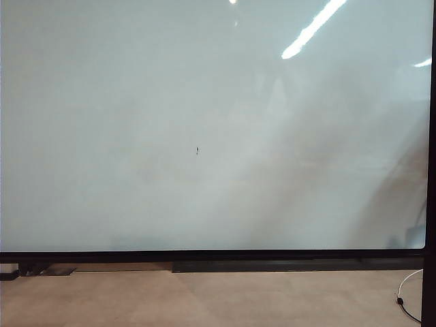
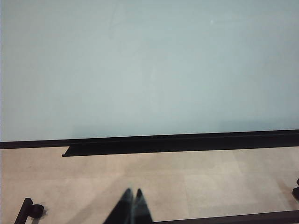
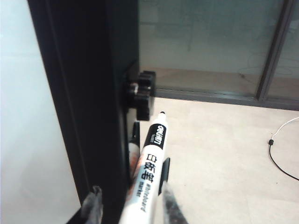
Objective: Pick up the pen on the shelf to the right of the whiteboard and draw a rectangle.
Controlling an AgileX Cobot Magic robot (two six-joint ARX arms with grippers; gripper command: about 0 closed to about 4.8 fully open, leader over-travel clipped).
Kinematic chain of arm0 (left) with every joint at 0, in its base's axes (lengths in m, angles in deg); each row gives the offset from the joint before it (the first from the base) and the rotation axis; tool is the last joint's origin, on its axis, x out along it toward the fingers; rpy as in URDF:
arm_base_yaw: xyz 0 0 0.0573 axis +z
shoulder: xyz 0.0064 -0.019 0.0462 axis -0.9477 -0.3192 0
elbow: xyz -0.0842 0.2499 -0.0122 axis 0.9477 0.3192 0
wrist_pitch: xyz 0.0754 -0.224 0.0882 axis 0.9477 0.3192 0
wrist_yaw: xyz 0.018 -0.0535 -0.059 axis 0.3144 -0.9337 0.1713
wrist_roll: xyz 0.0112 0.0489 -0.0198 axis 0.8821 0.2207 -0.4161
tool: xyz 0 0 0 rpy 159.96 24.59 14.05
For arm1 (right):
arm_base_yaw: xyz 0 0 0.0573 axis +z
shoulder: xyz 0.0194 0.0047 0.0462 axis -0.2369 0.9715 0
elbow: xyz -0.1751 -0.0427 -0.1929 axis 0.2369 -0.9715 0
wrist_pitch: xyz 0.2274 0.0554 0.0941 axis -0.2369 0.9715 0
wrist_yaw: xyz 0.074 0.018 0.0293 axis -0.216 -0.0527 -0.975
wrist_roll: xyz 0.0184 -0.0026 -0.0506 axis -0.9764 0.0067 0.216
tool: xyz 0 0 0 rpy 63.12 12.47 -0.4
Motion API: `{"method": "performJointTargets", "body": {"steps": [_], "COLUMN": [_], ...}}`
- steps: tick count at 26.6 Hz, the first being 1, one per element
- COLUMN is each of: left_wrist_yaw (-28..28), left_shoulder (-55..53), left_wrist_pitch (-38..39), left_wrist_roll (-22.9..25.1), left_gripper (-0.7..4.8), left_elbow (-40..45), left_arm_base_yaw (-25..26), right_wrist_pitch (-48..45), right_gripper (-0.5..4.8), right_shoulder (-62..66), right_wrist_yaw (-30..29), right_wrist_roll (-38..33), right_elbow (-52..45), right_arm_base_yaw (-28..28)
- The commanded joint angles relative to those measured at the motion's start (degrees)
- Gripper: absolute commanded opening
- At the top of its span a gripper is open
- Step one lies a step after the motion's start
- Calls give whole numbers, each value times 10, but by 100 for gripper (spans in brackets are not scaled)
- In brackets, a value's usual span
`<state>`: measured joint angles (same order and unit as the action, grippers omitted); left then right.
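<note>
In the right wrist view, the right gripper (image 3: 130, 205) sat nearest the camera, its two fingers (image 3: 93, 205) standing either side of the pen (image 3: 148, 179). The jaws were partly open, spread somewhat wider than the barrel; whether either pad actually pressed on the pen could not be told. The pen, a white whiteboard marker with black lettering and a black band below its black tip, leaned tilted against the black upright of the whiteboard's frame (image 3: 88, 107), tip pointing away from the gripper. Just behind it, tucked close to the frame, a second marker (image 3: 134, 142) with a dark cap was partly hidden. Beyond that a black knob (image 3: 142, 93) jutted from the frame, and farther off lay pale floor, a white cable (image 3: 280, 149) and glass panels.

In the left wrist view, the left gripper (image 2: 132, 198) hung low over the floor, well short of the board, its dark fingertips pressed together with nothing between them. Past it ran a black tray (image 2: 154, 148) along the board's lower edge.

In the exterior view neither gripper showed. The whiteboard (image 1: 204, 102) filled nearly everything, glossy and pale, bearing only a tiny black speck (image 1: 197, 150) near its middle.
</note>
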<state>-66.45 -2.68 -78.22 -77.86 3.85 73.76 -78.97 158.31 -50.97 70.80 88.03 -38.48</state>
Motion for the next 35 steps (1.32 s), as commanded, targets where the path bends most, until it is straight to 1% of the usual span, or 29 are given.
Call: {"method": "performJointTargets", "body": {"steps": [1, 4, 6, 13, 14, 20, 21, 22, 24, 25, 26, 29, 32, 35], "left_wrist_yaw": [-1, -1, -1, -1, -1, -1, -1, -1, -1, -1, -1, -1, -1, -1], "left_shoulder": [0, 0, 0, 0, 0, 0, 0, 0, 0, 0, 0, 0, 0, 0], "left_wrist_pitch": [-5, -5, -5, -5, -5, -5, -5, -5, -5, -5, -5, -5, -5, -5], "left_wrist_roll": [0, 0, 0, 0, 0, 0, 0, 0, 0, 0, 0, 0, 0, 0], "left_gripper": [-5, -5, -5, -5, -5, -5, -5, -5, -5, -5, -5, -5, -5, -5], "left_elbow": [-2, -2, -2, -2, -2, -2, -2, -2, -2, -2, -2, -2, -2, -2], "left_arm_base_yaw": [0, 0, 0, 0, 0, 0, 0, 0, 0, 0, 0, 0, 0, 0], "right_wrist_pitch": [-6, -6, -6, -6, -6, -6, -6, -6, -5, -5, -6, -7, -30, -28], "right_gripper": [165, 165, 134, 131, 97, 78, 69, 47, 39, 24, -5, -5, -5, -5], "right_shoulder": [-3, -3, -3, -3, -3, -3, -3, -3, -3, -3, -3, -3, -3, -14], "right_wrist_yaw": [0, 0, 0, 0, 0, 0, 0, 0, -2, -3, -4, -4, -3, 8], "right_wrist_roll": [0, 0, 0, 0, 0, 1, 1, 1, 1, 1, 1, 1, -1, -3], "right_elbow": [2, 2, 2, 2, 2, 2, 2, 2, 1, 1, -2, -8, -18, -22], "right_arm_base_yaw": [1, 2, 2, 2, 2, 2, 2, 2, 2, 2, 2, 2, -2, -13]}}
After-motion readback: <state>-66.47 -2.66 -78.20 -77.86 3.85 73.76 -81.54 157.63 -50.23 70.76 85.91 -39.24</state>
